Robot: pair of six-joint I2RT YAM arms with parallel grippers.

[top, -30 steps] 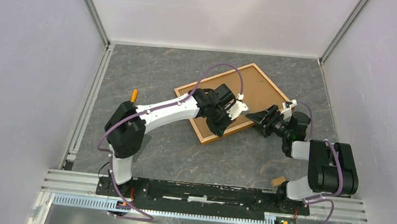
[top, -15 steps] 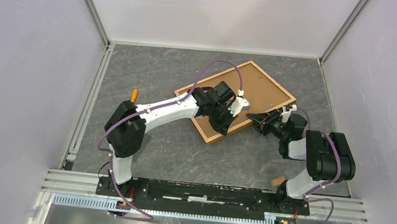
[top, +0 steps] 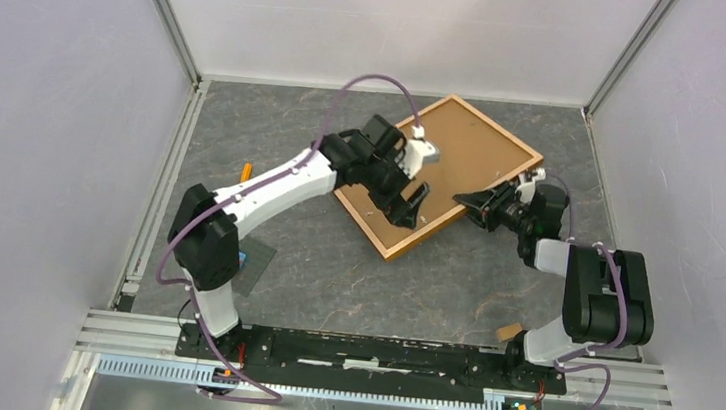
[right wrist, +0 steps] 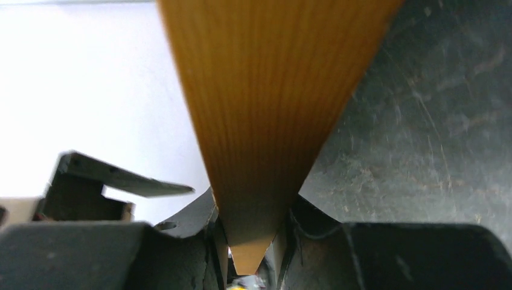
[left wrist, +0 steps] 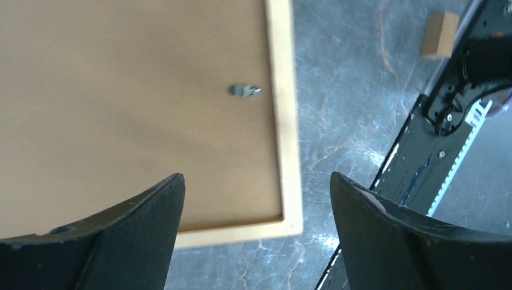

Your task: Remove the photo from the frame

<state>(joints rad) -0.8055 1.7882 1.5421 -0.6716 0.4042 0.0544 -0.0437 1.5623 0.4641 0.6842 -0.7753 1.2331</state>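
I see right gripper (right wrist: 249, 238) pinching frame (right wrist: 265, 90) edge in right wrist view; left wrist view shows left gripper (left wrist: 256, 202) spread wide, 1 clip (left wrist: 244, 90).

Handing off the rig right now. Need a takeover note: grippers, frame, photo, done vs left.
Left gripper: open, hovering over the near corner of the large rectangular picture frame with the orange-brown wooden border.
Right gripper: shut on the frame's near-right edge.
Frame: near-right edge held up off the grey table, plain brown fibreboard back up, several small metal clips in view.
Photo: not visible.
Done: frame edge gripped.
Left: free the clips, lift the back, take the photo out.
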